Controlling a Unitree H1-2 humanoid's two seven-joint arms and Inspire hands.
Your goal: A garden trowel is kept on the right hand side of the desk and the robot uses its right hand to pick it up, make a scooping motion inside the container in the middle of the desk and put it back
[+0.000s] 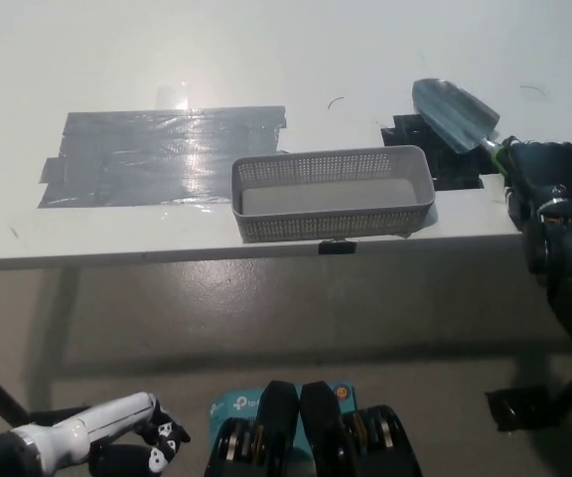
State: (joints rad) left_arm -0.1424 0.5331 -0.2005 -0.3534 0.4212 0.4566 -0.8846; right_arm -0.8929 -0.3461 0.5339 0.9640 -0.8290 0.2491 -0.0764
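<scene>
Gripping the trowel [457, 115] by its handle, the black right hand [542, 177] sits at the right end of the container [333, 194], out past the short wall and near the front edge of the white bench [266, 50]. Its fingers are clenched around the handle, of which only a short green stretch shows where it leaves the fist. The trowel's grey metal blade points up and to the left from the hand, tilted, its tip lying beyond the container's far right corner and past the back edge of a patch of black tape [435, 149] stuck to the bench just behind and beside that corner. The blade is outside the container, not in it. The container, a grey perforated rectangular basket, stands near the bench's front edge. A wide patch of grey tape [162, 154] lies on the bench to the container's left and behind it. The white left hand [117, 432] rests far below the container, off the bench, its fingers loosely curled and grasping nothing.
</scene>
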